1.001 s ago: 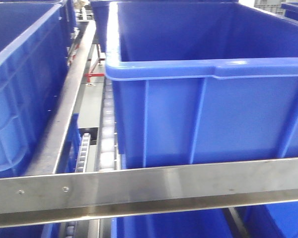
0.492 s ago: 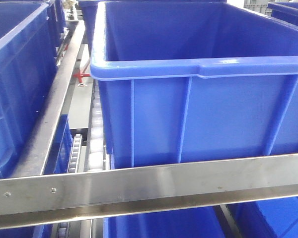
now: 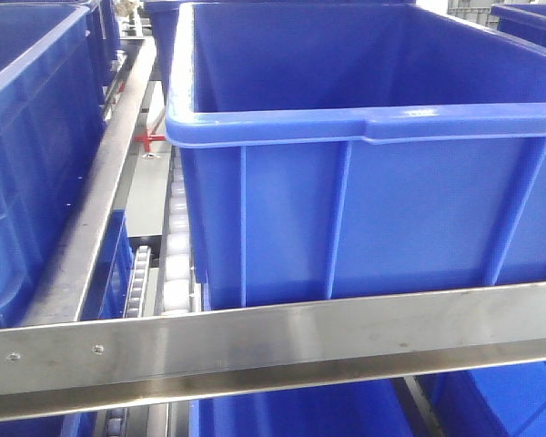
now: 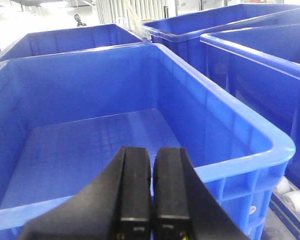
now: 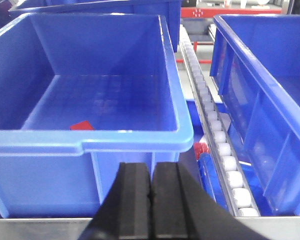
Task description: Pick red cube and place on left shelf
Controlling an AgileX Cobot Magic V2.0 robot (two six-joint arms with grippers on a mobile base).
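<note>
The red cube (image 5: 81,125) lies on the floor of a big blue crate (image 5: 135,137) in the right wrist view, close behind the crate's front wall and left of centre; only its top shows above the rim. My right gripper (image 5: 151,172) is shut and empty, outside that crate and below its front rim. The left shelf (image 3: 273,337) shows in the front view as a shiny steel front rail carrying a blue crate (image 3: 364,209). My left gripper (image 4: 152,155) is shut with nothing in it, just in front of the near rim of an empty blue crate (image 4: 250,150). Neither gripper appears in the front view.
More blue crates (image 3: 27,164) stand to both sides and on the level below. White roller tracks (image 5: 217,135) run between crates, and a steel side rail (image 3: 100,209) runs back on the left. A small red part (image 5: 202,149) sits beside the rollers.
In the front view the crate and rail have shifted left and slightly down compared with two seconds ago. Nothing in that view has moved over the last half second.
</note>
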